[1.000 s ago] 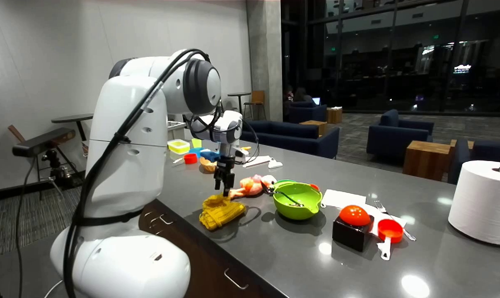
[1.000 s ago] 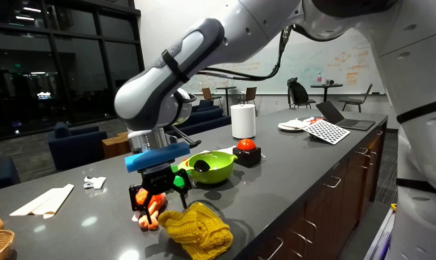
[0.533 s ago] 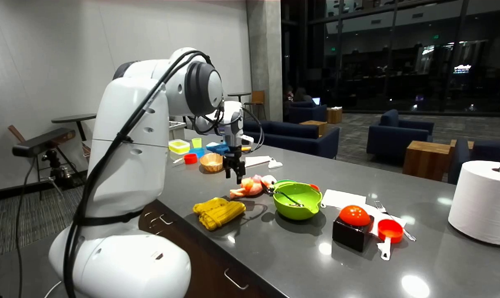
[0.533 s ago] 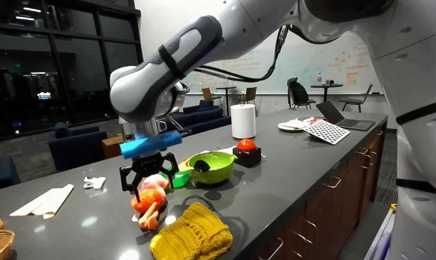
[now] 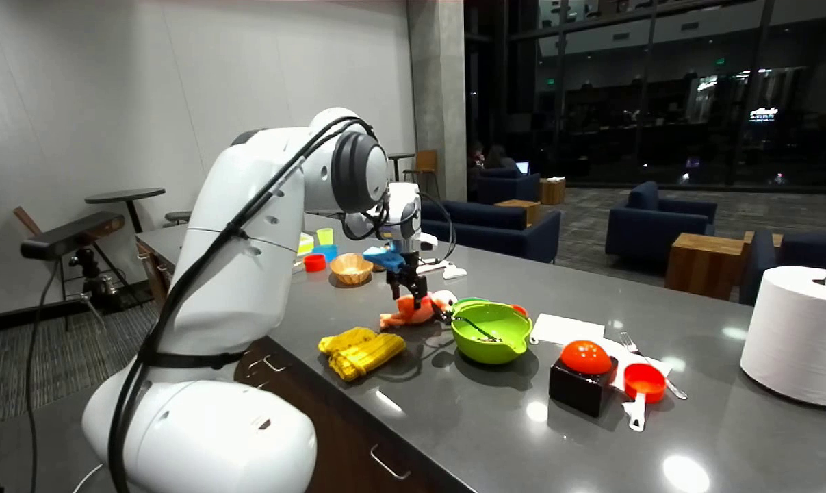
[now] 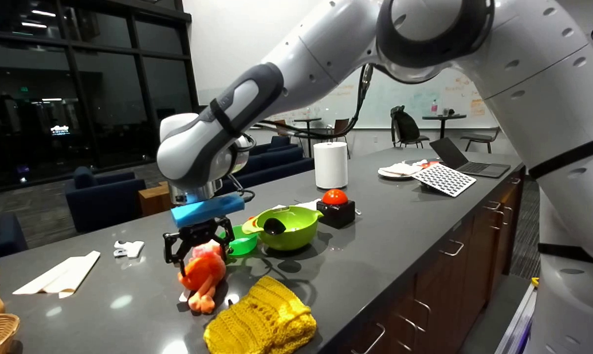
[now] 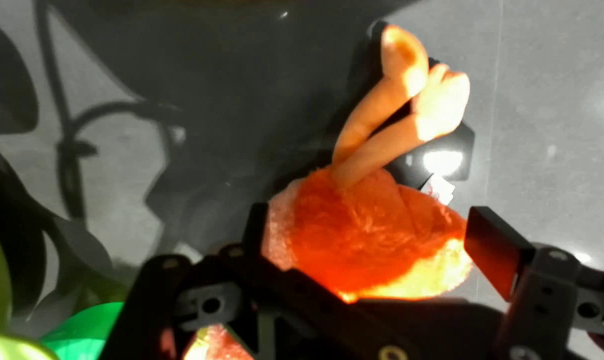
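Where the orange plush toy (image 6: 208,274) lies on the gray counter (image 6: 399,226), its long axis runs near to far in an exterior view, feet pointing near and paler head far. My gripper (image 7: 374,237) stands released over it, fingers spread to either side of the body; whether they touch the plush I cannot tell. To the toy's far right I see a small green cup (image 6: 244,246), then a lime bowl (image 6: 291,240) with a black utensil (image 6: 274,226) lying over its rim. To the toy's near right lies a mustard knit cloth (image 6: 264,319) in folds. Well apart, near left, sits a woven basket (image 6: 5,336), contents unclear to me; in an exterior view, a red cup (image 5: 314,262) stands to its left.
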Robot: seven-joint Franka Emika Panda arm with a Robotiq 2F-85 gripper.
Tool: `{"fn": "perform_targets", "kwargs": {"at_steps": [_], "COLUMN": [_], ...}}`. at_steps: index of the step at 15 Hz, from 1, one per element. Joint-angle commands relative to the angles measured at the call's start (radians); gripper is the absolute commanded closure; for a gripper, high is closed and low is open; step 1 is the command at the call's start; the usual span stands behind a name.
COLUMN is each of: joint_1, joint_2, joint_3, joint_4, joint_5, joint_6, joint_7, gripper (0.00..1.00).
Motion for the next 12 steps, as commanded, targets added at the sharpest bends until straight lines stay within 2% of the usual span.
{"fn": "perform_targets", "kwargs": {"at_steps": [1, 5, 6, 8, 12], "joint_1": [0.02, 0.024, 0.024, 0.026, 0.021], "joint_2": [0.082, 0.129, 0.131, 0.135, 0.117], "joint_3": [-0.03, -0.042, -0.043, -0.044, -0.038], "joint_4": [0.091, 0.144, 0.148, 0.157, 0.152], "joint_5": [-0.016, -0.009, -0.009, -0.009, -0.001], "joint_6": [0.024, 0.024, 0.026, 0.03, 0.041], "joint_7": [-0.06, -0.1, -0.11, -0.121, -0.149], "gripper": [0.0, 0.02, 0.26, 0.3, 0.57]}}
